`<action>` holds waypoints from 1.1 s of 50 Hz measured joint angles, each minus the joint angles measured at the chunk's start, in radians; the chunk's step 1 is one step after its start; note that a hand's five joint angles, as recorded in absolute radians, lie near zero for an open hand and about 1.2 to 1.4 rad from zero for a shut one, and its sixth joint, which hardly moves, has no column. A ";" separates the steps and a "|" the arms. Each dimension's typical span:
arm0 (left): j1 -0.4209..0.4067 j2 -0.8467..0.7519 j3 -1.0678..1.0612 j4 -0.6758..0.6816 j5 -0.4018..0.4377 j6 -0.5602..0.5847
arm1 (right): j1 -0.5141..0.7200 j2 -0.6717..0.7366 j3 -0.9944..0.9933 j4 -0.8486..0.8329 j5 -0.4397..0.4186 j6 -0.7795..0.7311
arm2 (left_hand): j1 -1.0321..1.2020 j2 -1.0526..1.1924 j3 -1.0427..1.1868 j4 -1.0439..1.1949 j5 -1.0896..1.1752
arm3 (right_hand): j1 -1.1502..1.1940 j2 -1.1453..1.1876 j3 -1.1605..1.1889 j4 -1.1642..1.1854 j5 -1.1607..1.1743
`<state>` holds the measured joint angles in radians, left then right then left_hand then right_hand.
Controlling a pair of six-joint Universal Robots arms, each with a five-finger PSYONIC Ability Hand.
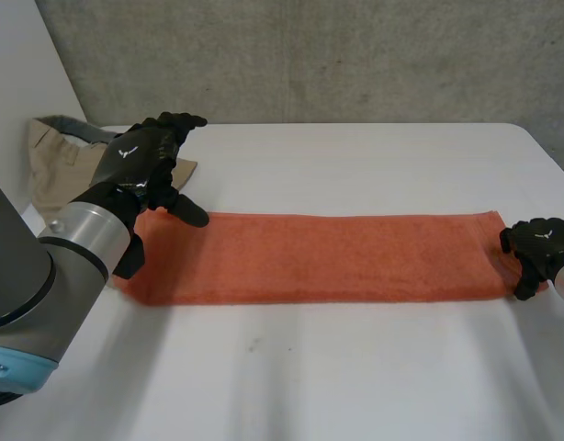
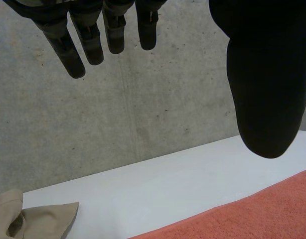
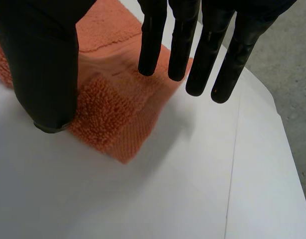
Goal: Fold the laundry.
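Note:
An orange towel (image 1: 328, 257) lies on the white table (image 1: 355, 377) as a long narrow strip running left to right. My left hand (image 1: 140, 156) is raised over the strip's left end, open, with its fingers (image 2: 108, 30) straight and its thumb apart from them, touching nothing. The towel's far edge (image 2: 252, 214) lies below that thumb. My right hand (image 1: 539, 243) is at the strip's right end. Here its fingers (image 3: 178, 40) stand straight over the towel's corner (image 3: 118, 109) while the thumb (image 3: 43, 64) comes down on the towel's edge. The cloth is not pinched.
A beige garment (image 1: 57, 156) lies crumpled at the table's back left, behind my left hand, and its corner (image 2: 38, 219) is in the left wrist view. A concrete wall (image 1: 310, 55) rises behind the table. The table's right edge is close to my right hand.

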<state>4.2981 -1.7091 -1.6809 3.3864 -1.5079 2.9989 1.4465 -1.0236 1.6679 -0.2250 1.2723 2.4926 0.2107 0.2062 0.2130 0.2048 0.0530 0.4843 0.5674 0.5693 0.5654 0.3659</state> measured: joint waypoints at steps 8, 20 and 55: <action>0.000 0.000 0.000 -0.001 0.000 0.000 | 0.000 0.025 -0.020 -0.005 0.013 -0.001 | 0.000 0.000 0.000 0.000 0.000 | 0.074 0.086 0.085 0.082 0.073; -0.001 0.002 -0.002 -0.001 0.000 0.000 | -0.001 0.038 -0.036 -0.028 0.016 0.000 | 0.000 0.000 0.000 0.000 0.000 | 0.450 0.603 0.608 0.616 0.584; 0.001 0.033 -0.003 0.000 0.000 0.000 | 0.167 -0.154 -0.188 -0.028 0.094 -0.168 | 0.000 0.000 0.000 0.000 0.000 | 0.484 0.604 0.612 0.623 0.617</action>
<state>4.2995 -1.6765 -1.6835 3.3860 -1.5080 2.9990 1.6138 -1.1773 1.4801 -0.2525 1.3661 2.3247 0.2107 0.2061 0.2129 0.2048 0.0530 0.9686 1.1719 1.1814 1.1888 0.9827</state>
